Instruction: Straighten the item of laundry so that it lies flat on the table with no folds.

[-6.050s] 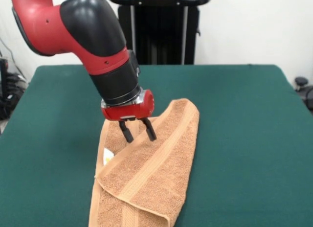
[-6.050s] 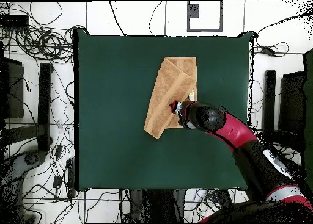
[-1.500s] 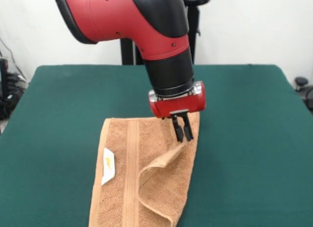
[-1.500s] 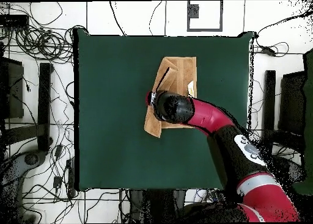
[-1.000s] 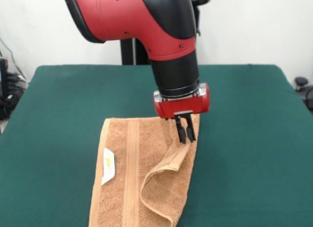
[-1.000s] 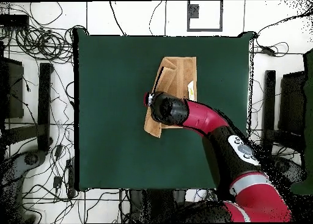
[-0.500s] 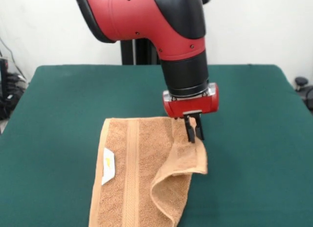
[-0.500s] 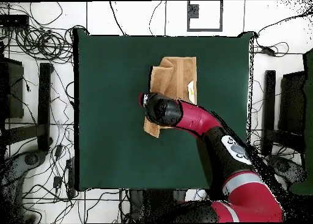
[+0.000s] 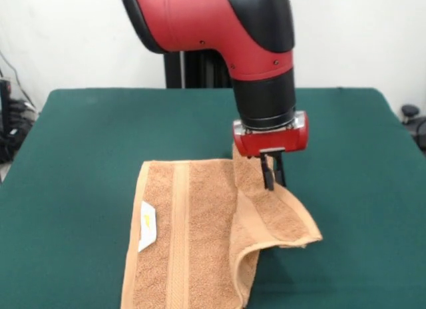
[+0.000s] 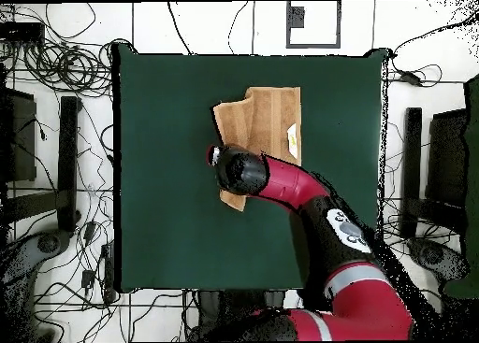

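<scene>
Front view shows the red and black gripper (image 9: 272, 178) with its jaws pinched together on a raised fold of the orange-tan terry cloth towel (image 9: 193, 236), which lies on the dark green felt table (image 9: 80, 136). Beside the gripper one flap spreads out over the felt. Across the towel from the gripper sits a small white tag (image 9: 147, 227).

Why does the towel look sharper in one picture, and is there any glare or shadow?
Front view: the orange-tan terry towel shows its weave clearly, lit evenly, no glare, with a soft shadow under its lifted flap. Overhead view: the towel's texture is less sharp, and the red and black arm hides part of it.
</scene>
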`<state>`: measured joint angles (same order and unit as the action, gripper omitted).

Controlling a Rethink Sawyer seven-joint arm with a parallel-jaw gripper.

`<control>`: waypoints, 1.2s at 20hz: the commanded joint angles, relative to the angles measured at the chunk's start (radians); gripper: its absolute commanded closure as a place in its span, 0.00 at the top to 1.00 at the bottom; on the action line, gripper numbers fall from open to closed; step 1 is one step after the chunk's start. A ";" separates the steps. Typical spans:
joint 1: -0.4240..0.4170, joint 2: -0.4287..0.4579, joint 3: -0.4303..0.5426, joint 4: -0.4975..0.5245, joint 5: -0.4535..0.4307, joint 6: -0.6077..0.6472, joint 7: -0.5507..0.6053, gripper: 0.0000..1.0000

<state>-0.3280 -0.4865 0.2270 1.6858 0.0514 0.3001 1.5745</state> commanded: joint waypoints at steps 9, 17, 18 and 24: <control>0.122 0.004 -0.046 0.065 0.143 -0.026 0.313 0.00; 0.139 0.006 -0.055 0.067 0.189 -0.045 0.307 0.00; 0.142 0.007 -0.057 0.067 0.193 -0.050 0.305 0.00; 0.190 0.011 -0.099 0.057 0.223 -0.062 0.326 0.00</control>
<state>-0.2088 -0.5045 0.1548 1.6873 0.2038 0.2909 1.5756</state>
